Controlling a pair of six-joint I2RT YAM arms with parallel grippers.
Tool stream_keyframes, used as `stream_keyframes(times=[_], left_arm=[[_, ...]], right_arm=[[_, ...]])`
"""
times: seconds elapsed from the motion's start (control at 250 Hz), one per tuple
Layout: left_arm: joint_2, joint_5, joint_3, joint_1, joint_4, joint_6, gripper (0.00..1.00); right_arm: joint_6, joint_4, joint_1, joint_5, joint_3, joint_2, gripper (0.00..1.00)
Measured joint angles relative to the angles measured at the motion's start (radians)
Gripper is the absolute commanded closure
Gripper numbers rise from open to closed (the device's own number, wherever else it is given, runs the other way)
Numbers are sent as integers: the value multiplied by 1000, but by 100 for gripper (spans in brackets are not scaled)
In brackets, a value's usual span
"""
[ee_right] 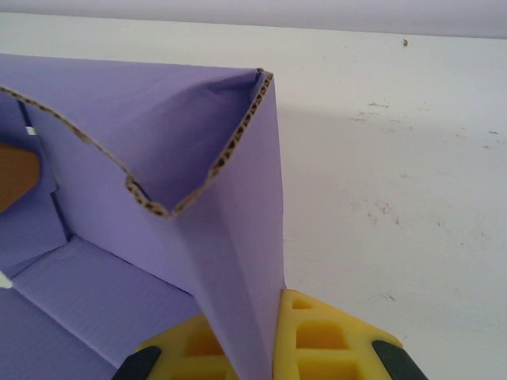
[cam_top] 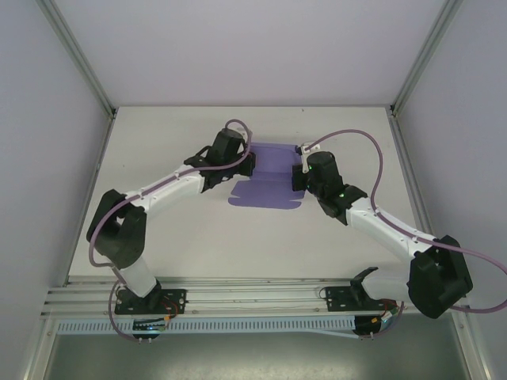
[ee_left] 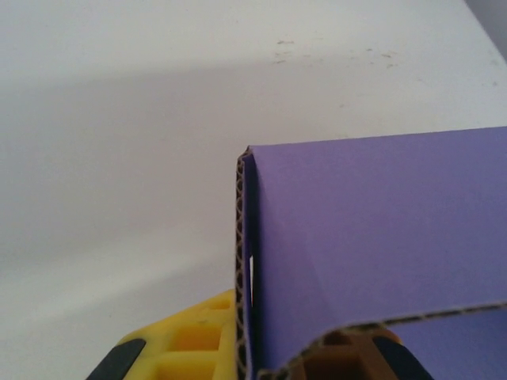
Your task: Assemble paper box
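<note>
Light, stiff but easily creased, the paper box (cam_top: 268, 186) seems best held by the side walls clamped inside the left gripper (ee_left: 257, 360) and right gripper (ee_right: 269, 356).

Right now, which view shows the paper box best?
Top external: nearly the whole paper box is seen, with its outline and flaps. The wrist views give close-ups of one raised corrugated wall each.

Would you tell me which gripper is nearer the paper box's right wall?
Right. The right gripper clamps that wall of the paper box; the left gripper sits across the box at its left wall.
</note>
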Motion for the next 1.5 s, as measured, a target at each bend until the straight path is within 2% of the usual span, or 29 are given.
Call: stream_keyframes(times=[0.104, 0.244, 0.532, 0.644, 0.799, 1.243, 1.343, 1.499], left_arm=[[44, -15, 39, -2, -10, 0, 100], [100, -62, 101, -12, -57, -5, 100], [183, -255, 238, -65, -182, -36, 100], [187, -362, 224, -93, -160, 42, 100], [187, -437, 180, -114, -99, 138, 100], [141, -540, 39, -136, 105, 373, 100], [138, -535, 40, -137, 98, 364, 100], [133, -491, 85, -134, -12, 228, 100]], right_arm=[[0, 0, 0, 8, 0, 8, 100], [3, 0, 4, 18, 0, 20, 100], [4, 0, 27, 54, 0, 20, 100], [-1, -23, 36, 72, 12, 20, 100], [-13, -53, 43, 82, 17, 20, 100], [-30, -75, 50, 79, 34, 22, 100], [-30, -75, 50, 79, 34, 22, 100], [-30, -75, 50, 77, 34, 19, 100]])
